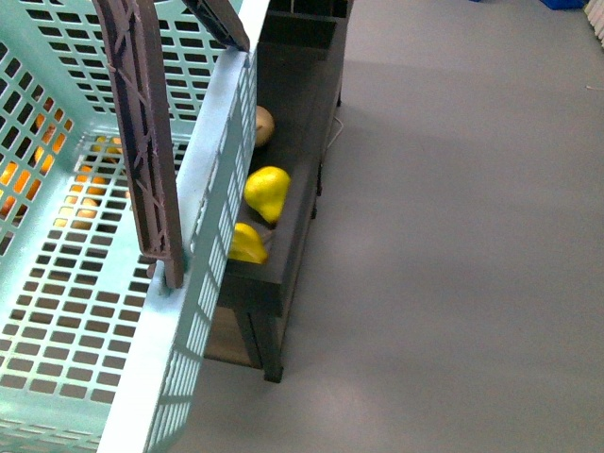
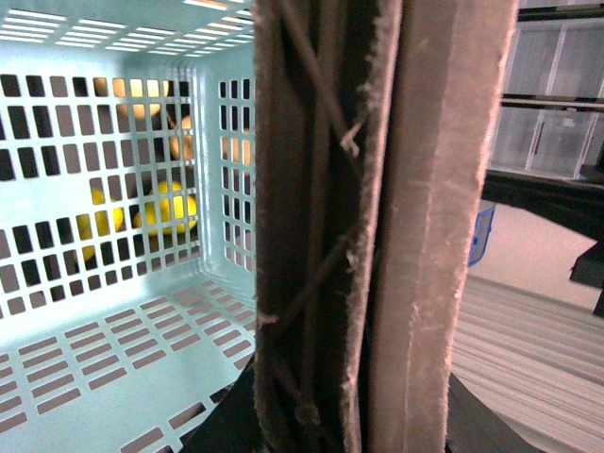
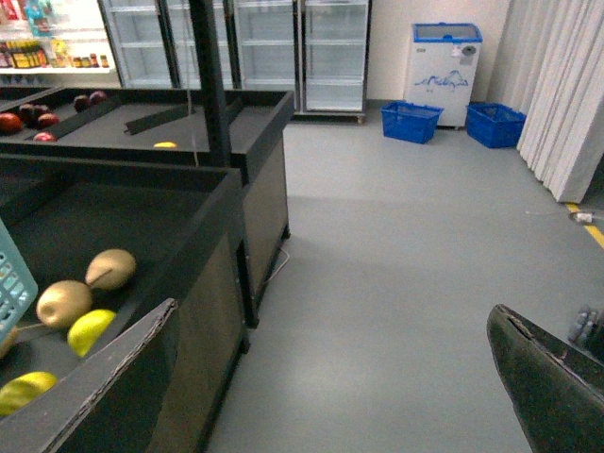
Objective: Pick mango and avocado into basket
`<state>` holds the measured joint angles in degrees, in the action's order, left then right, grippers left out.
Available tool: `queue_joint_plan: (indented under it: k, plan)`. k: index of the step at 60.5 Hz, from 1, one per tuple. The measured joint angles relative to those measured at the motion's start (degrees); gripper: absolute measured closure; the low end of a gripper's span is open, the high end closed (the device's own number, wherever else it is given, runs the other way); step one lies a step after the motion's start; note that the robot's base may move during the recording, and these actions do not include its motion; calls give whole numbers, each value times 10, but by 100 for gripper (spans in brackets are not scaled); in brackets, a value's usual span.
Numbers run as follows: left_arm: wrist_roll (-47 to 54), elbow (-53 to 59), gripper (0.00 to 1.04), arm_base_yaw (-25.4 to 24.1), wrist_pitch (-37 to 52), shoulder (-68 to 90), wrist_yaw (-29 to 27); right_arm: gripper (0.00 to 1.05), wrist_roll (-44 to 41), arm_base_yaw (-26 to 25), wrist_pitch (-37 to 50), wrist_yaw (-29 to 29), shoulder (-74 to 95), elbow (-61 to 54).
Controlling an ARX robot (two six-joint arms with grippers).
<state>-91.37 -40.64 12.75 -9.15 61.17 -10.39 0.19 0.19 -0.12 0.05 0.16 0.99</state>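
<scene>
The light teal basket (image 1: 203, 236) fills the left of the front view, and its slotted floor (image 2: 85, 359) holds no fruit. My left gripper (image 2: 344, 420) is shut on the basket's brown ribbed handles (image 2: 359, 189), which stand upright across the left wrist view. My right gripper (image 3: 330, 387) hangs open over the grey floor, with nothing between its fingers (image 3: 552, 382). Orange fruit (image 1: 85, 203) show through the basket's slots; I cannot tell whether any is the mango. The avocado is out of view.
A dark display shelf (image 1: 293, 217) beside the basket holds yellow fruit (image 1: 267, 192) and tan fruit (image 3: 111, 268). Dark red fruit (image 3: 9, 121) lie in a farther bin. Blue baskets (image 3: 411, 123) and glass-door fridges (image 3: 330, 57) stand at the back. Open grey floor (image 1: 453, 236) lies to the right.
</scene>
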Motion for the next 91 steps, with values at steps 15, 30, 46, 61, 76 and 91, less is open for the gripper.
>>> queue_joint_plan:
  k: [15,30,46,61,76,91]
  plan:
    - [0,0,88,0,0,0,-1,9,0,0,0,0,0,0]
    - [1,0,88,0,0,0,-1,9,0,0,0,2,-1,0]
    - [0,1,88,0,0,0,-1,9,0,0,0,1,0,0]
    - [0,1,88,0,0,0,-1,9,0,0,0,1,0,0]
    - [0,1,88,0,0,0,0,9,0,0,0,-1,0,0]
    - [1,1,88,0,0,0,-1,9,0,0,0,1,0,0]
